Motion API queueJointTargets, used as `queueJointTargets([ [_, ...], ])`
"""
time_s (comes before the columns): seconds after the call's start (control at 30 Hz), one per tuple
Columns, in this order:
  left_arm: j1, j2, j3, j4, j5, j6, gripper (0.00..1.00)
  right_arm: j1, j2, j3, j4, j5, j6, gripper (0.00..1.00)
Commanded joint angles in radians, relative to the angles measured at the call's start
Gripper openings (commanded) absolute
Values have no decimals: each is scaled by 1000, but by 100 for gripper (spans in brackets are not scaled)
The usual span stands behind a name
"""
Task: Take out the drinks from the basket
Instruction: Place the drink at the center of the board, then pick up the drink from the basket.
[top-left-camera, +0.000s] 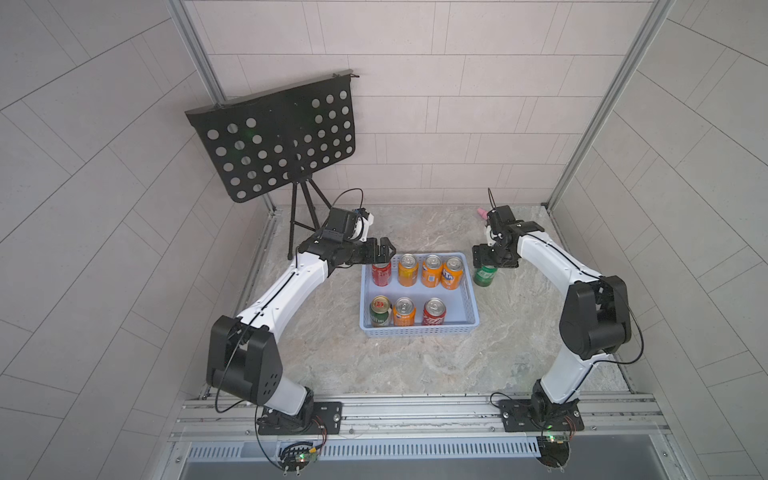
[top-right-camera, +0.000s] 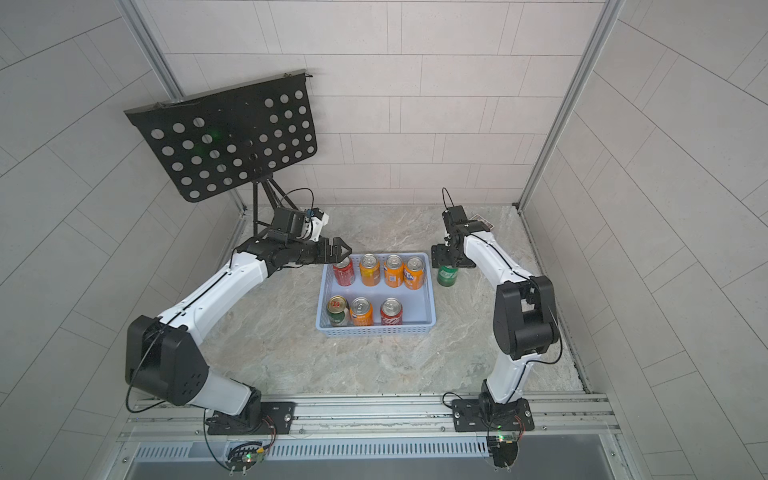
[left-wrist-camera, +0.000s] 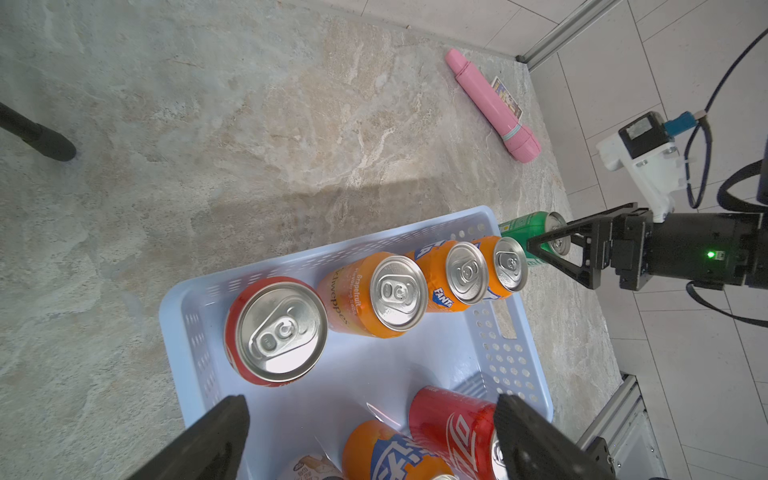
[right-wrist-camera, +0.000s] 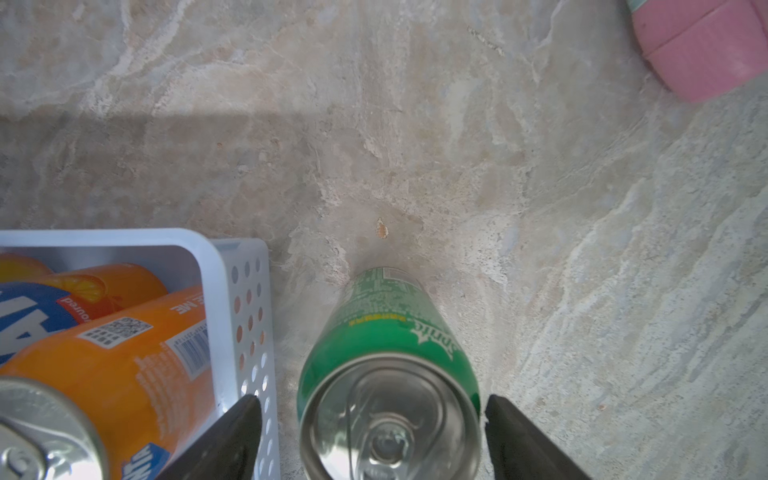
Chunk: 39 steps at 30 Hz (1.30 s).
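Right claw (right-wrist-camera: 372, 399): fingers apart, one on each side of the green aluminium soda can (right-wrist-camera: 386, 332). A sliver of gap shows on both sides, so it is not clamped. The can stands upright on the marble-look tabletop (right-wrist-camera: 415, 145), outside the light-blue perforated plastic basket (right-wrist-camera: 245, 316) and just beside its short wall. In both top views it sits just right of the basket's upper right corner.

Left claw (left-wrist-camera: 370, 402): fingers apart and empty. In both top views it hangs over the basket's upper left corner, above the red aluminium can (top-left-camera: 381, 272) there.

Tally: one drink out, seven in.
- Upper row: the red one, then three orange cans (top-left-camera: 431, 271).
- Lower row: green can with red-gold label (top-left-camera: 380, 311), lone orange can (top-left-camera: 404, 312), second red can (top-left-camera: 434, 312). The lower right slot is bare.

Judgement: early in the task, with most of the unloading left. The left claw looks lined up for the corner red can.

Pink cylindrical stick (left-wrist-camera: 490, 104): lies on the tabletop, upper right of the left wrist view, well apart from the basket.
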<state>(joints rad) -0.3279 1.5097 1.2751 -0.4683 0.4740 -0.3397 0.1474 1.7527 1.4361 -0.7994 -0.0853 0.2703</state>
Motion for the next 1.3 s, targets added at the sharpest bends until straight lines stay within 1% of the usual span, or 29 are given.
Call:
queueJointTargets([
  [0.0, -7, -35, 4, -4, -11, 18, 100, -2, -57, 31, -44, 4, 5, 87],
  [0.13, -7, -46, 2, -5, -23, 23, 100, -2, -128, 13, -51, 56, 18, 87],
  [0.27, -7, -57, 0, -4, -37, 24, 100, -3, -222, -3, -61, 52, -7, 86],
  [0.47, -8, -60, -1, -5, -37, 28, 100, 0, -373, -74, -56, -13, -16, 83],
  [0.53, -7, -65, -7, 0, -43, 31, 100, 8, -425, -114, -25, -89, 1, 82],
  [0.6, -7, -62, -14, 17, -48, 25, 100, 40, -474, -156, 19, -169, 20, 82],
  [0.7, -8, -48, 7, -8, -49, 32, 100, 101, -530, -196, 75, -145, 73, 83],
  [0.8, -7, -66, 10, -32, -77, 48, 100, 162, -571, -226, 107, -104, 79, 85],
  [0.9, -7, -106, -29, -22, -85, 47, 100, 196, -598, -243, 99, -93, 73, 85],
  [1.0, -8, -141, -75, -1, -81, 35, 100, 204, -611, -261, 96, -142, 74, 85],
  [1.1, -8, -160, -84, 8, -102, 30, 100, 238, -610, -277, 103, -180, 75, 84],
  [1.17, -9, -164, -86, 10, -123, 31, 100, 274, -600, -272, 96, -170, 69, 84],
  [1.27, -8, -159, -89, 8, -134, 34, 100, 319, -576, -257, 73, -117, 51, 84],
])
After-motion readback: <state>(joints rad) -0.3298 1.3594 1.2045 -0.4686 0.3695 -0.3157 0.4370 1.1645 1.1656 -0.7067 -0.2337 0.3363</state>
